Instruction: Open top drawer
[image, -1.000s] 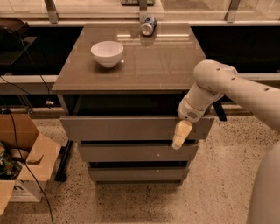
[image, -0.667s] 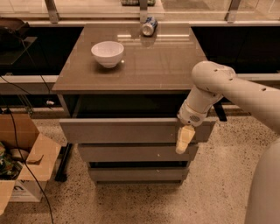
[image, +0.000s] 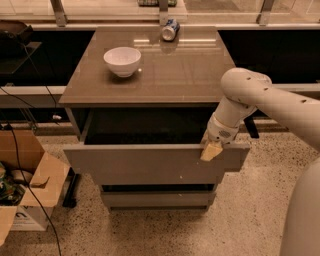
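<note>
The top drawer (image: 150, 164) has a wide plain grey-brown front and stands pulled out from the cabinet, with its dark interior (image: 145, 127) showing behind the front. My gripper (image: 211, 150) is at the top edge of the drawer front near its right end, touching it. My white arm comes in from the right. The gripper holds no loose object.
A white bowl (image: 122, 60) and a tipped can (image: 170, 30) rest on the cabinet top (image: 175, 75). Two narrower drawer fronts (image: 155, 198) sit shut below. An open cardboard box (image: 27, 187) and cables are on the floor at left.
The top drawer has come farther out toward the camera. My gripper has stayed at the right end of its front, now at the top edge.
</note>
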